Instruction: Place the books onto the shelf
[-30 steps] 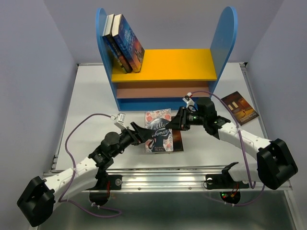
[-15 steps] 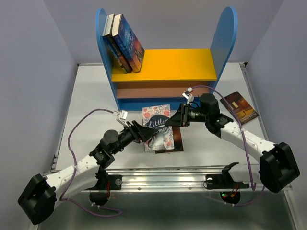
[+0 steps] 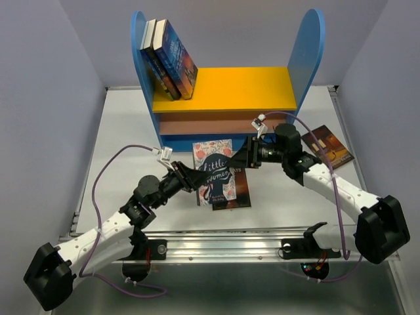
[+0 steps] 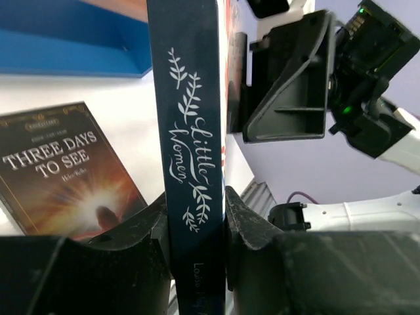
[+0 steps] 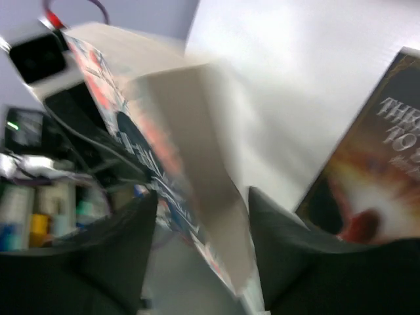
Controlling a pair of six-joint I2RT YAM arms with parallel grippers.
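While the left gripper (image 4: 197,211) pinches the spine of Little Women (image 4: 190,125), holding it up in front of the shelf (image 3: 226,88) over Three Days to See (image 4: 62,177), the right gripper (image 5: 197,252) straddles its page edge, too blurred to tell whether it is gripping.
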